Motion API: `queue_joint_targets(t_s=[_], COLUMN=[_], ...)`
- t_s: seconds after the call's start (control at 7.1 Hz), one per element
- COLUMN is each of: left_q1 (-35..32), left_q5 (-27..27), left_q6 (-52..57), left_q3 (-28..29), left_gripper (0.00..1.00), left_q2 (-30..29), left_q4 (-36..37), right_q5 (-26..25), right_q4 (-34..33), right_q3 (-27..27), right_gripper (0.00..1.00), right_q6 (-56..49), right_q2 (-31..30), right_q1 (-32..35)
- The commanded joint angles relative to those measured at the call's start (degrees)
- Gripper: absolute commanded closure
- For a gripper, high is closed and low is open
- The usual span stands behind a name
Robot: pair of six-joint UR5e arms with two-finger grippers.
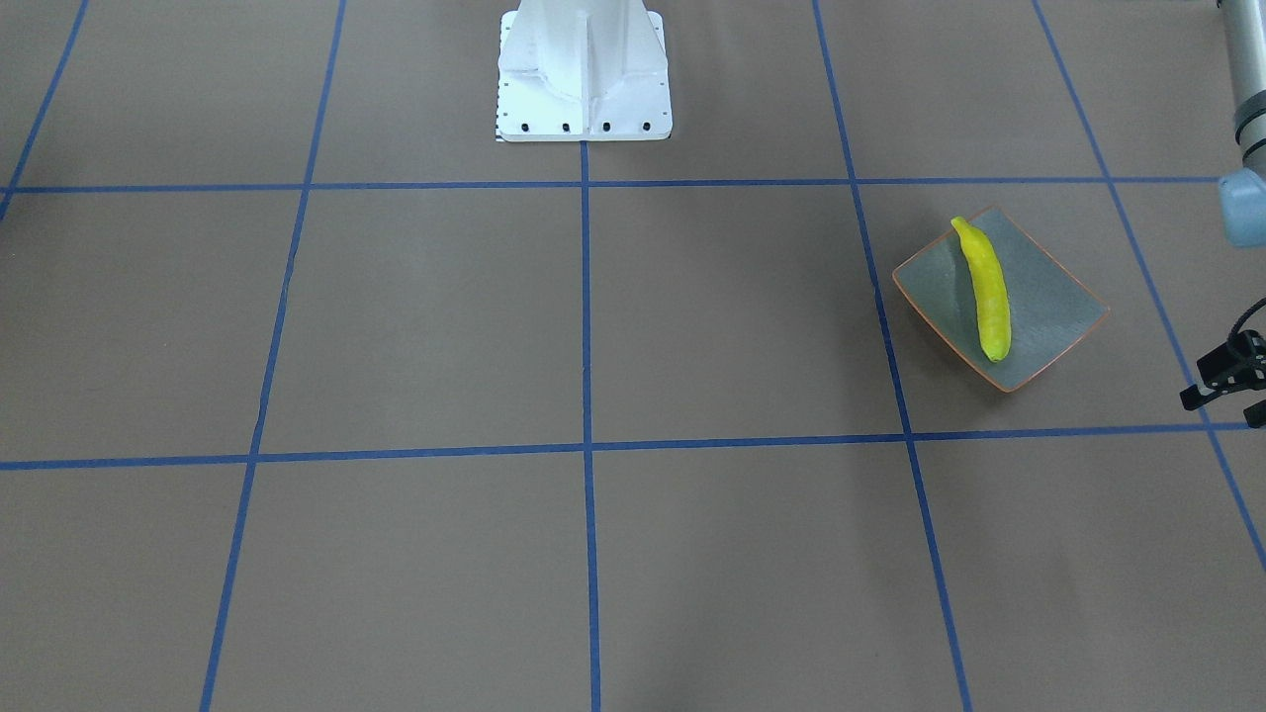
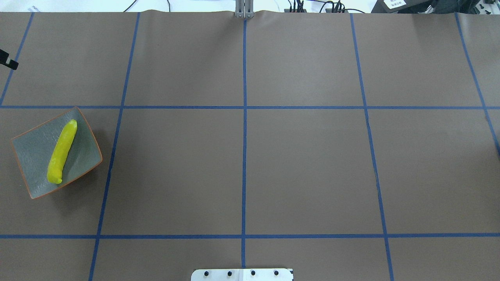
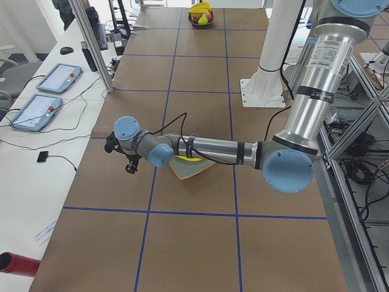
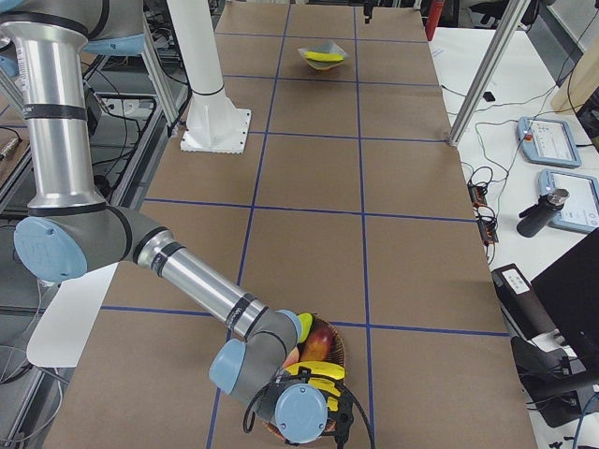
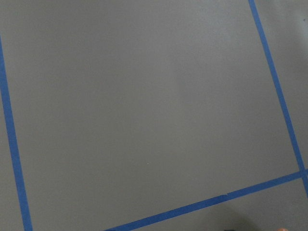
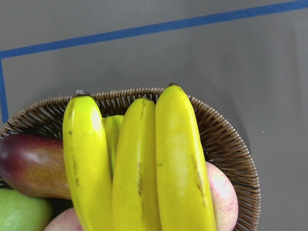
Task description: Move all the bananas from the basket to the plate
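Brown, blue-taped desk (image 2: 304,156): one banana (image 2: 61,152) lies across the single plate (image 2: 35,152) at left; four bananas (image 6: 139,168) fill the one basket (image 6: 226,139) at right, atop a mango (image 6: 29,163) and apples (image 6: 222,192). Left tool (image 1: 1222,388) hangs near the plate, right tool (image 4: 337,421) over the basket; the left is spread, but whether the right is, I cannot tell.

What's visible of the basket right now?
The basket is a shallow round bowl of brown woven wicker, upright on the brown table beside a blue tape line. It holds four yellow bananas lying side by side on top, a red-purple mango, a green fruit and a pinkish fruit. The wrist view cuts off its lower part; in the exterior right view the right arm hides part of it.
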Motion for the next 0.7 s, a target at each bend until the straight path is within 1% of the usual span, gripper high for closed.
queue_joint_targets(t_s=[0.0,0.14,0.28,0.42,0.56], left_q1=[-0.05,-0.05,-0.05,-0.05,-0.05], left_q5=[0.19,0.45,0.45,0.45,0.45], left_q6=[0.01,0.01,0.01,0.01,0.01], left_q3=[-0.39,-0.39,-0.48,-0.57,-1.18], left_gripper=[0.20,0.20,0.20,0.20,0.20], left_q2=[0.00,0.00,0.00,0.00,0.00], left_q4=[0.04,0.04,0.04,0.04,0.04], right_q5=[0.35,0.79,1.23,1.23,1.49], right_q4=[0.04,-0.04,-0.04,0.04,0.04], right_q3=[-2.73,-4.65,-6.14,-6.16,-6.16], right_gripper=[0.08,0.11,0.20,0.38,0.63], right_q6=[-2.15,-2.16,-2.24,-2.16,-2.16], right_q2=[0.69,1.82,2.70,2.89,2.98], right_q1=[0.31,0.31,0.31,0.31,0.31])
